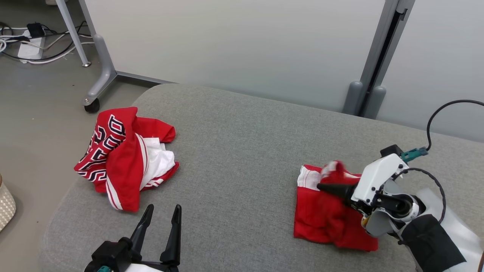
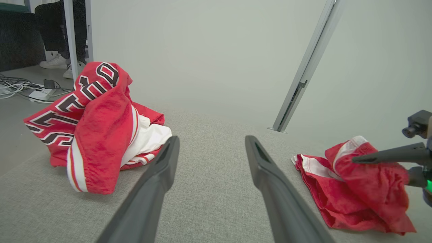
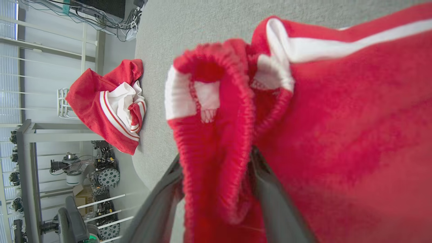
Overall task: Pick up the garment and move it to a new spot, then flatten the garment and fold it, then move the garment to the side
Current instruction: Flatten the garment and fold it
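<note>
The garment [image 1: 121, 158] lies crumpled on the left part of the grey cushion [image 1: 242, 151], red with white sleeve cloth and black white-outlined letters; it also appears in the left wrist view [image 2: 98, 128] and far off in the right wrist view [image 3: 101, 101]. My left gripper [image 1: 163, 207] stands open just in front of it, nothing between its fingers [image 2: 158, 175]. On the right lies another small red-and-white cloth [image 1: 321, 219]. My right gripper [image 1: 325, 187] is over it, jaws apart, with a raised fold of that cloth [image 3: 216, 135] still between the fingers.
A pale partition wall [image 1: 245, 45] stands behind the cushion, with a wheeled grey leg [image 1: 102, 75] at its left. Cables and a power strip [image 1: 30, 41] lie on the floor. A woven basket [image 1: 5, 204] sits at the left edge. A person's shoes [image 2: 57, 62] show far back.
</note>
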